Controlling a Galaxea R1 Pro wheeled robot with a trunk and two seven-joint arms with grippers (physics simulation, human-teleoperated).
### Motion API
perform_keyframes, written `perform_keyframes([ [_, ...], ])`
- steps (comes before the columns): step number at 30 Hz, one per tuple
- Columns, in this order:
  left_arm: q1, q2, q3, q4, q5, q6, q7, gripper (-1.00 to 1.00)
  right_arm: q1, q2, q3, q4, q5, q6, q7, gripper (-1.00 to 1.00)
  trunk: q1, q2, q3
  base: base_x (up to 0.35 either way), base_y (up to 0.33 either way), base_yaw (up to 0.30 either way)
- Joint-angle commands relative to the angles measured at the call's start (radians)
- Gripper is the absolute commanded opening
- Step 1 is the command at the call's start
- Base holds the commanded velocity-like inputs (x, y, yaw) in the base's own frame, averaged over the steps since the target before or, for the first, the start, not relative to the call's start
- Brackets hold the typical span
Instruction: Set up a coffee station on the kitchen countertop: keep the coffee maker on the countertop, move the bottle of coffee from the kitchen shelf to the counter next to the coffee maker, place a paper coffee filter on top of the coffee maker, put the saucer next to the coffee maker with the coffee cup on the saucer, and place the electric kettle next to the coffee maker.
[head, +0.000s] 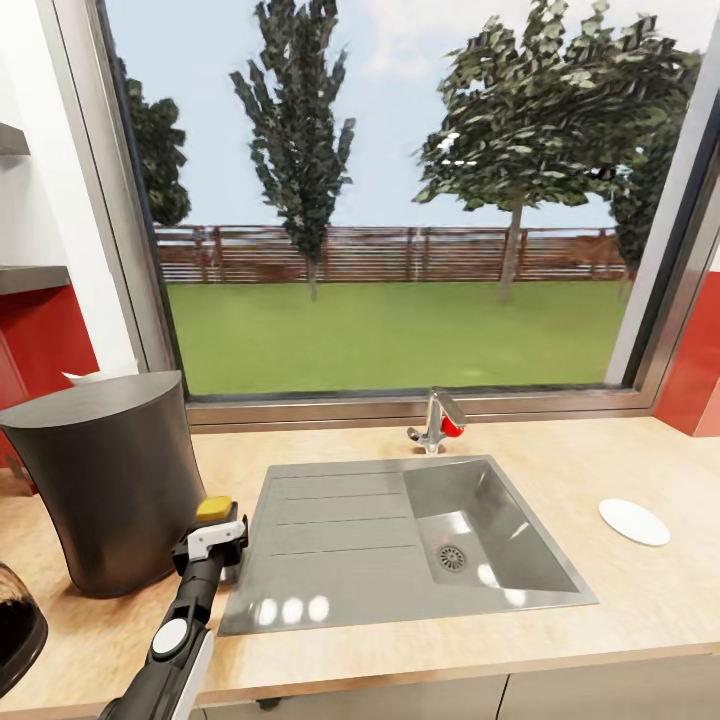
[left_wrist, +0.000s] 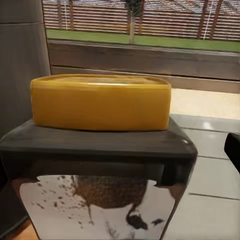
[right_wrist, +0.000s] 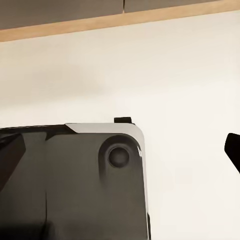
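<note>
— Bottle of coffee (head: 214, 509): where does it stand now?

— At the counter already. Its yellow cap shows just beside the coffee maker (head: 105, 480), at the sink's (head: 400, 540) left edge, low over the countertop (head: 620, 590). The left gripper (head: 212, 545) is open around the bottle; the left wrist view has the cap and white label right up against the camera. Whether the bottle's base touches the wood cannot be seen.

— So what counts as done?

— The coffee maker is on the countertop, and an off-white sliver behind its top may be the paper coffee filter (head: 98, 376), though that is too small to be sure. The bottle looks placed and already released.

— And what is left?

— The saucer (head: 633, 521) lies well apart, right of the sink, with no cup on it. The electric kettle (head: 15, 625) peeks in at the near left corner. The right gripper's state cannot be told.
</note>
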Motion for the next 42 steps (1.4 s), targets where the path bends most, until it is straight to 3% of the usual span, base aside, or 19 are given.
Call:
perform_keyframes([
  [1,0.000,-0.001,0.001,0.001,-0.002,-0.003,0.002,1.00,0.000,0.000,0.003,0.001,-0.008,-0.004,0.000,1.00,0.000,-0.001,0.000,0.000,0.000,0.000],
  [17,0.000,-0.001,0.001,0.007,-0.002,-0.004,0.002,1.00,0.000,0.000,0.003,0.001,-0.008,-0.004,0.000,1.00,0.000,-0.001,0.000,-0.005,0.000,0.000],
  [28,0.000,-0.001,0.000,0.013,-0.004,-0.005,0.002,1.00,0.000,0.000,0.003,0.001,-0.008,-0.004,0.000,1.00,0.000,-0.001,0.000,-0.303,-0.017,0.000],
  [42,0.000,-0.001,0.000,0.013,-0.004,-0.004,0.002,1.00,0.000,0.000,0.003,0.001,-0.008,-0.004,0.000,1.00,0.000,-0.001,0.000,-0.279,-0.176,0.000],
])
